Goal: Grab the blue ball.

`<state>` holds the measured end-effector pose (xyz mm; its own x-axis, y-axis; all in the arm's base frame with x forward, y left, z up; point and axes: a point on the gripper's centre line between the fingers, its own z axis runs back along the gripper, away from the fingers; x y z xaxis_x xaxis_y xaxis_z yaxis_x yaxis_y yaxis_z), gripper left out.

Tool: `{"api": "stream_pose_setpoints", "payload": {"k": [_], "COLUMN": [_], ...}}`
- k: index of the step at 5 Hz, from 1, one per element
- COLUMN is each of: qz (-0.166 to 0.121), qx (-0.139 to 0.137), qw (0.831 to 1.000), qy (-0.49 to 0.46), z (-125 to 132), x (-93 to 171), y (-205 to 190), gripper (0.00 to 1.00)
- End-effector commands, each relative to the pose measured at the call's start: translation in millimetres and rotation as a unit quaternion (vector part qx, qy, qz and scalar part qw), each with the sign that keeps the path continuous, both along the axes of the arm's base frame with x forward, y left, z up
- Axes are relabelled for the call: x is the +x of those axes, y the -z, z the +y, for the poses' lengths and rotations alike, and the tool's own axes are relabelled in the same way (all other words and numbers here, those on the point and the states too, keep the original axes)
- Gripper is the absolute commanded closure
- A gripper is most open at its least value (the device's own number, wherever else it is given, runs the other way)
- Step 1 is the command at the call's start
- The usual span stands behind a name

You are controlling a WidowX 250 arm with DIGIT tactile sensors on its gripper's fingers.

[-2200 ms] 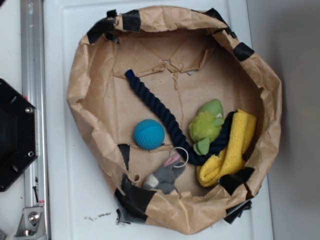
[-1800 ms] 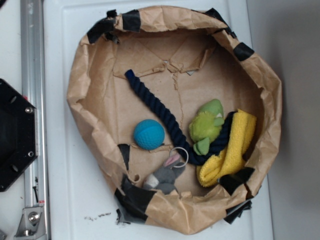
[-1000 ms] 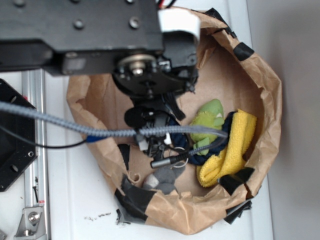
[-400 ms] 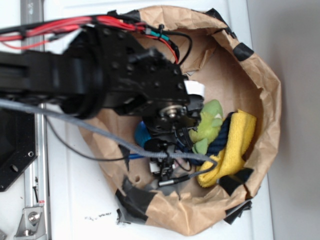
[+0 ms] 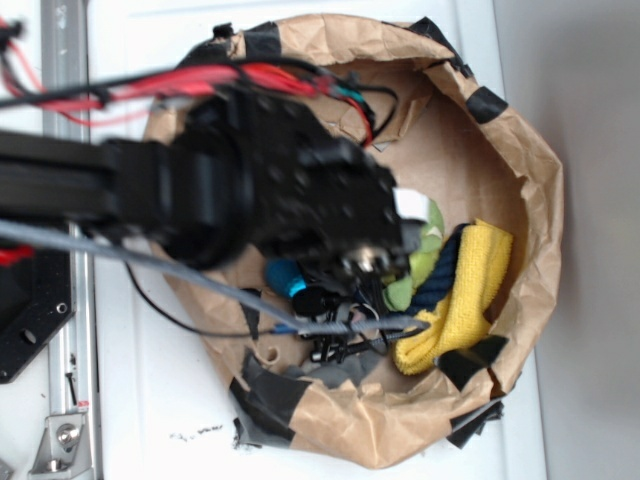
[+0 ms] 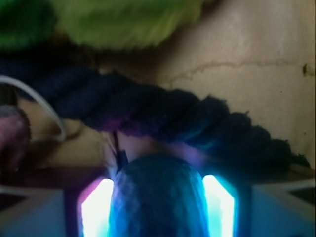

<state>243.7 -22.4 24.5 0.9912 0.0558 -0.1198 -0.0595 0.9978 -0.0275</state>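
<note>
Since the frame a moment earlier, the black arm has swung lower over the bag and now covers more of the blue ball.

Exterior view, from above: a crumpled brown paper bag [image 5: 540, 190], rolled open and patched with black tape, sits on a white surface. The robot arm [image 5: 270, 195], black with red wires, fills the bag's left and middle. Only a sliver of the blue ball [image 5: 285, 276] shows under the arm, on the bag floor left of centre. To the right lie a green plush toy [image 5: 428, 250], a yellow cloth [image 5: 470, 290] and part of a dark navy rope [image 5: 440, 275]. The claw is hidden here.

Wrist view, close up: the gripper [image 6: 158, 207] sits low around the blue ball [image 6: 158, 197], a glowing finger [image 6: 96, 210] at each flank. The ball fills the gap between them and looks pinched, or very nearly so. It is teal-blue, rounded, with a fine dimpled texture. Just beyond it the navy rope [image 6: 163, 116] crosses the view, with the green plush [image 6: 123, 19] behind.

To finish well, the fingers should likely squeeze firmly at the ball's widest part, then lift straight up, keeping clear of the rope.
</note>
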Motion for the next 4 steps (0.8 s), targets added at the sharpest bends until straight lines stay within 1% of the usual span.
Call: {"api": "stream_pose_setpoints", "payload": {"k": [1,2,3,4], "qz": [-0.145,-0.171,-0.156,-0.151], "qx": [0.063,0.073,0.063,0.065], "qw": [0.987,0.983,0.986,0.986], "qy": [0.008,-0.007,-0.011,-0.002], "z": [44,65,70,62], "x": [-3,10,20,20], "y": [-100,-136,-130,-123], "gripper": [1.00,1.00,1.00,1.00]}}
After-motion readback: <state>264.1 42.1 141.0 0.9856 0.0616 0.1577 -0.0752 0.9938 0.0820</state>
